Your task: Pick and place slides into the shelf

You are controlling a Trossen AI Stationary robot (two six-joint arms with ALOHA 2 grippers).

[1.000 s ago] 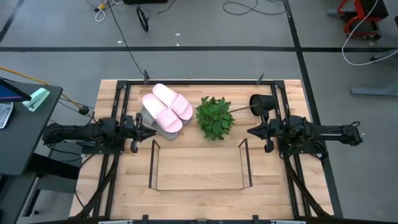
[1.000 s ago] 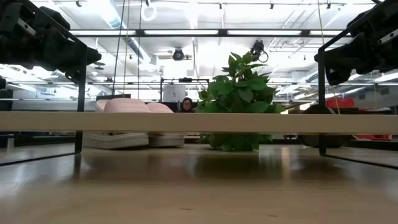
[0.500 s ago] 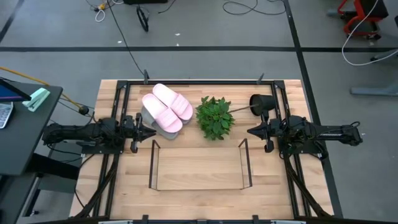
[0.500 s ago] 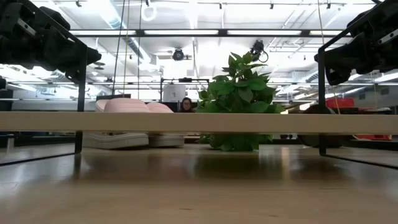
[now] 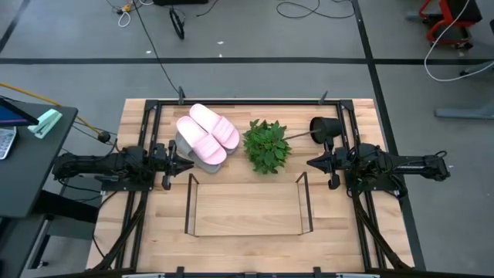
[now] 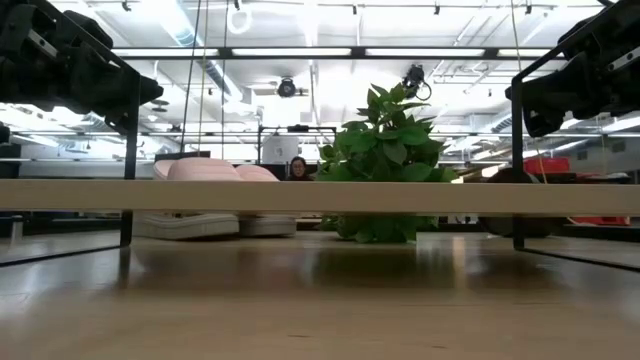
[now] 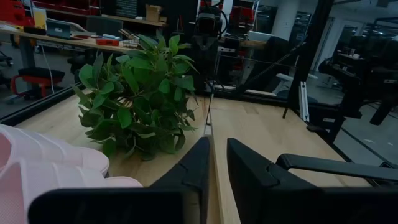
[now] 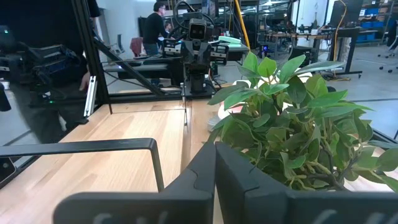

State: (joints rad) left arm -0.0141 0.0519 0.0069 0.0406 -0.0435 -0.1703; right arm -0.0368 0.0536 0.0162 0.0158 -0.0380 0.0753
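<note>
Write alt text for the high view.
Overhead view of a wooden table: the empty shelf sits front centre, with stacked pink and grey slides and a leafy plant behind it. The left gripper, slightly open, and right gripper, shut, wait at either side, facing inward.

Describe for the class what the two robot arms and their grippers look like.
Both arms are dark, jointed and slim. The left gripper and right gripper each end in two black, tapering fingers. No markings are readable.
</note>
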